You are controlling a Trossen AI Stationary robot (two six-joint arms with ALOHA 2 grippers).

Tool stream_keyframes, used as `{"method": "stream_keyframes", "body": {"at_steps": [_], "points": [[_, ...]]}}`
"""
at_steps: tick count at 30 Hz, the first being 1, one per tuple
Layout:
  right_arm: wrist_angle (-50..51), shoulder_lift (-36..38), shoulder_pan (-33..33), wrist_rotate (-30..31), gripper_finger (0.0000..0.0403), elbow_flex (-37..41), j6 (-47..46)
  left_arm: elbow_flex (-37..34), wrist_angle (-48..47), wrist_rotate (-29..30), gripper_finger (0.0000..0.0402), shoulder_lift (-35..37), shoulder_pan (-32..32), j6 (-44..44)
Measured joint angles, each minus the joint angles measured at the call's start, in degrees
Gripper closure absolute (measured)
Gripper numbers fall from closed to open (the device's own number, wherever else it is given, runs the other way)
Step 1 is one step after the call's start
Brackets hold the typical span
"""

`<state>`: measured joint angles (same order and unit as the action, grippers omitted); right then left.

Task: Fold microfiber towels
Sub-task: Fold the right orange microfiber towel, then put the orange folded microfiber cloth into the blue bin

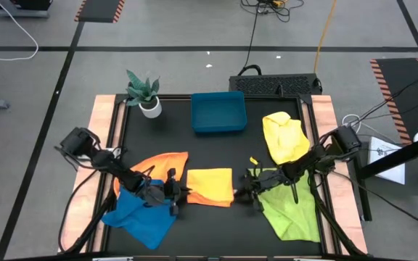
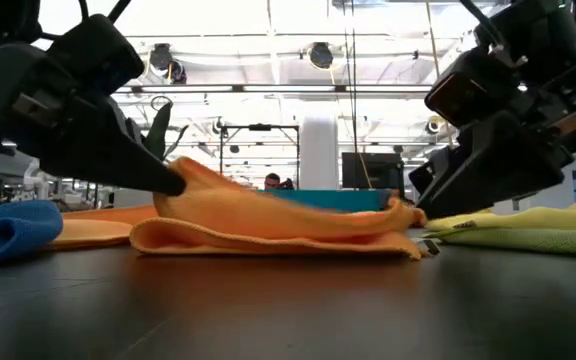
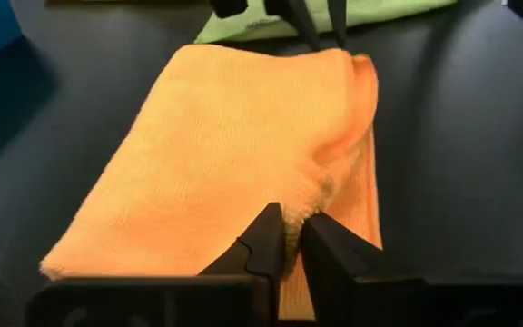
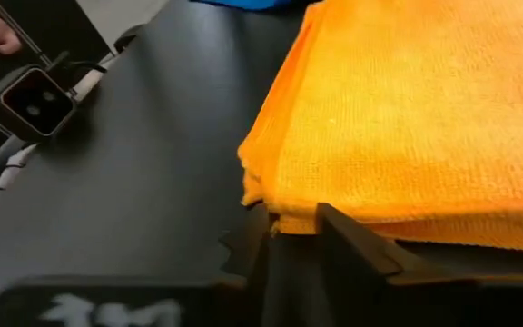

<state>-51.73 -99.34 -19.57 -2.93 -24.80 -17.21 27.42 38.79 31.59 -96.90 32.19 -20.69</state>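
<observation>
I have the folded orange towel (image 1: 210, 187) at the table's front centre. My left gripper (image 3: 291, 247) pinches its near edge through a narrow gap; my right gripper (image 4: 293, 232) looks barely parted at the opposite edge. I should release evenly so the layers stay stacked.

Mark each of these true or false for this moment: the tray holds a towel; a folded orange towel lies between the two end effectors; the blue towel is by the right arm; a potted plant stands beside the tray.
1. The tray holds a towel. False: it holds no towel.
2. A folded orange towel lies between the left end effector and the right end effector. True.
3. The blue towel is by the right arm. False: it lies by the left arm; the lime green towel is on the right.
4. A potted plant stands beside the tray. True.
</observation>
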Motion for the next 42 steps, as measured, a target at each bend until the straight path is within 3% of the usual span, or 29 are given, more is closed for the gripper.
{"method": "stream_keyframes", "body": {"at_steps": [8, 15, 21, 30, 42], "points": [[1.01, 4.7, 0.67, -0.24, 0.0248, -0.02, 0.84, 0.02, 0.54, -0.58, 0.029, 1.7, 1.52, 0.04], [2.76, 12.69, 1.67, 0.12, 0.0241, 0.0, 4.25, 0.04, 0.41, 0.79, 0.0253, 9.77, 2.46, 1.86], [10.12, 15.6, 6.79, -1.38, 0.0241, 0.0, 1.27, 0.07, -0.49, 7.26, 0.0247, 14.05, -0.1, 2.7], [14.8, 15.38, 14.69, -2.91, 0.0226, -0.02, 1.2, 0.04, -11.82, -6.48, 0.0239, 12.43, -15.12, -7.96], [11.83, 9.54, 18.54, -2.87, 0.0163, -0.09, 1.18, 0.09, -13.32, -15.58, 0.0135, 8.99, -24.39, -10.64]]}}
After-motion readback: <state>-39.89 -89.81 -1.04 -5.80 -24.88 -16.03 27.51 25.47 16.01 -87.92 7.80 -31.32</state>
